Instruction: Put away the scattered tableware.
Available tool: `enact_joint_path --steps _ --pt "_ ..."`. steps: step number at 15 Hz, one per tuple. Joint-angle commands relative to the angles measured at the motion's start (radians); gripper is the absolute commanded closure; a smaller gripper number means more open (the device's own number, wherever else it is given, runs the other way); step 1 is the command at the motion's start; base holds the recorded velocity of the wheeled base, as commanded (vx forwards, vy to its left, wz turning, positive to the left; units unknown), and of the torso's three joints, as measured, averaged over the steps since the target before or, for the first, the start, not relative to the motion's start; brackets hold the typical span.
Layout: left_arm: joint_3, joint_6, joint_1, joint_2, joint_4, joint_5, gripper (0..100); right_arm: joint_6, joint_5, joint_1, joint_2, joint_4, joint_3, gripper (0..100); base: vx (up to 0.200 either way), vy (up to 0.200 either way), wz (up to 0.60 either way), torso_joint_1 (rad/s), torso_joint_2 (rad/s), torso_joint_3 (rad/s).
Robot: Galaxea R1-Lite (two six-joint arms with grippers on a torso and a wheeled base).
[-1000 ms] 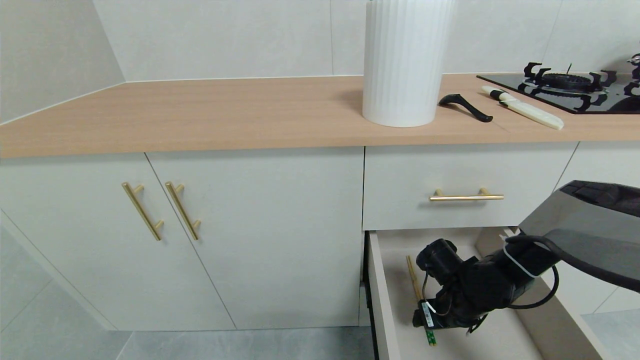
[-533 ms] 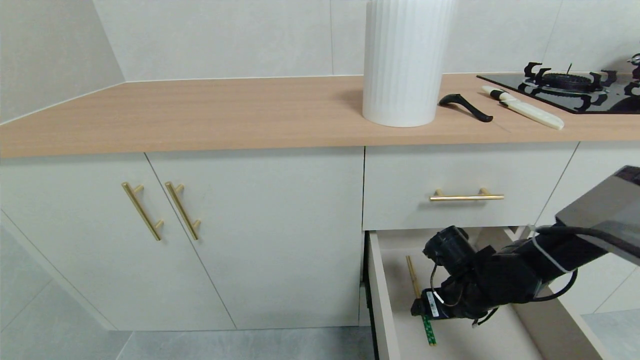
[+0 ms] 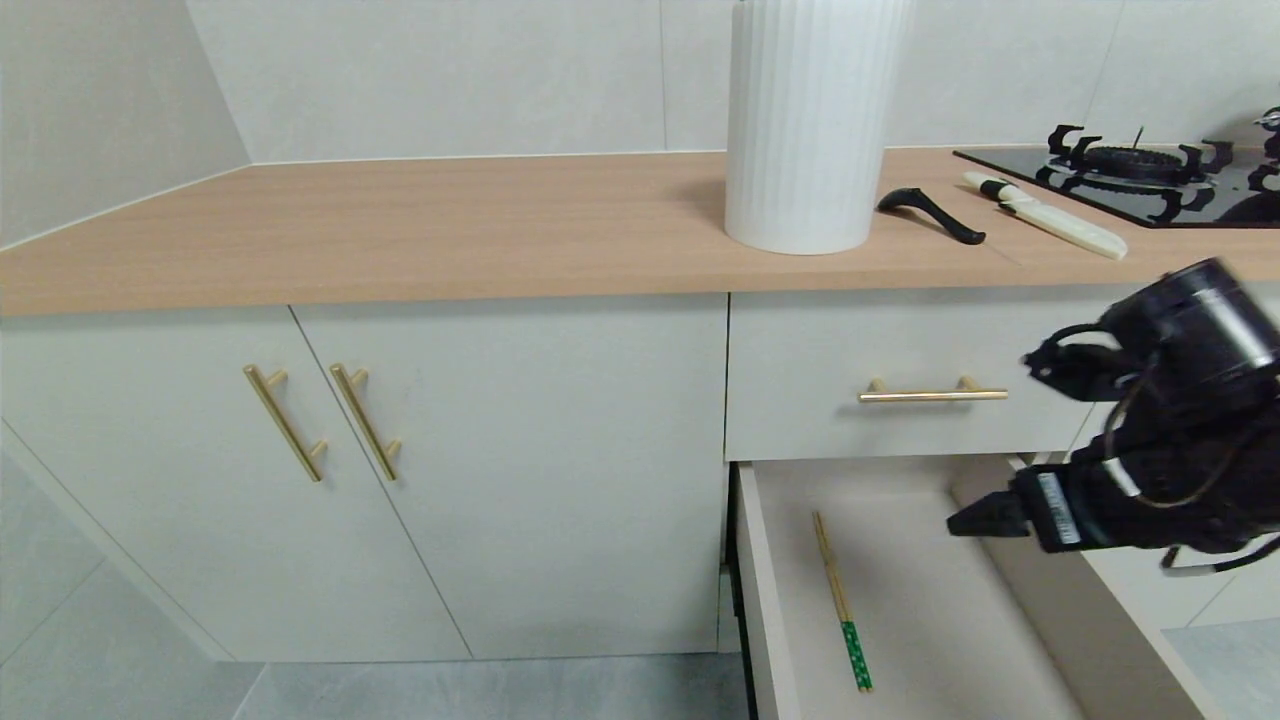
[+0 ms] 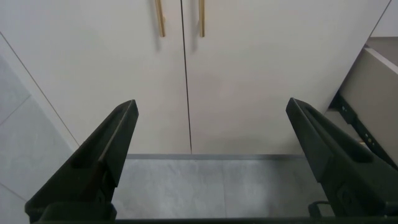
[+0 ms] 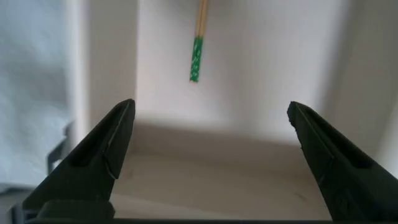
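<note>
Chopsticks (image 3: 840,600) lie flat in the open drawer (image 3: 762,610), lower centre-right of the head view, near its left wall, green tips toward the bottom edge. In the right wrist view the chopsticks (image 5: 198,43) sit at top centre, well apart from the fingers.

Right gripper (image 3: 985,522) hangs at the right edge of the head view, above the drawer's right side and below the closed upper drawer's handle (image 3: 932,395). Its fingers are spread wide and hold nothing (image 5: 208,155).

Left gripper (image 4: 211,149) is also spread wide with nothing in it, facing the cabinet doors (image 4: 186,81) and the floor.

On the counter (image 3: 450,230), upper right: a tall white ribbed vase (image 3: 808,120), a black utensil (image 3: 930,212) just right of it, then a white knife (image 3: 1045,215) beside the stove (image 3: 1130,175). The vase stands apart from the utensil. The double doors (image 3: 500,470) at left centre are closed.
</note>
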Motion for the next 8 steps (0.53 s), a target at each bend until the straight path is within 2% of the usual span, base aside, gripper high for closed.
enact_joint_path --steps 1,4,8 --pt "0.0 0.0 0.0 0.0 0.0 0.0 0 -0.077 0.008 -0.103 -0.222 0.045 -0.039 0 0.0 0.0 0.0 0.0 0.0 0.0" --pt "0.0 0.0 0.0 0.0 0.0 0.0 0 -0.106 0.012 -0.169 -0.238 0.038 -0.047 0 0.0 0.0 0.0 0.0 0.0 0.0" --pt "0.0 0.0 0.0 0.0 0.0 0.0 0 -0.204 0.01 -0.169 -0.284 0.032 -0.009 0 0.0 0.0 0.0 0.0 0.0 0.0"
